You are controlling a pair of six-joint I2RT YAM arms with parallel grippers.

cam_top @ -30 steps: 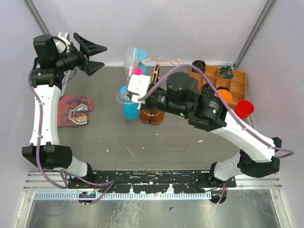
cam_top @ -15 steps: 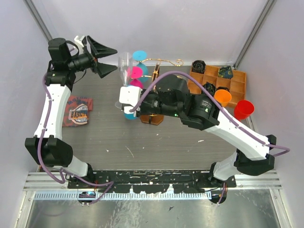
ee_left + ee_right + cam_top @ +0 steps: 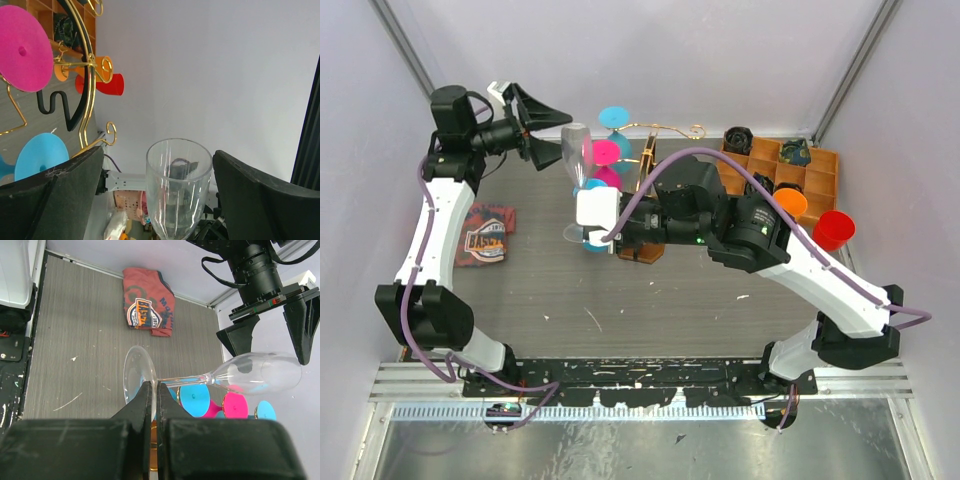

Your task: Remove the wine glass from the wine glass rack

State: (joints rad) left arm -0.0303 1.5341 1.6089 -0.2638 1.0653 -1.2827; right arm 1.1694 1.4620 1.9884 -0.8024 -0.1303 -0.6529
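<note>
Bright even light, soft shadows; wrist views blurred at near edges.

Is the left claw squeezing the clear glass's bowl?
No, the left claw is open, with a clear gap between one finger and the wine glass bowl.

Wine glass (image 3: pixel 178 185) stem cut off at btm edge; rack (image 3: pixel 639 250) base mostly hidden.
</note>
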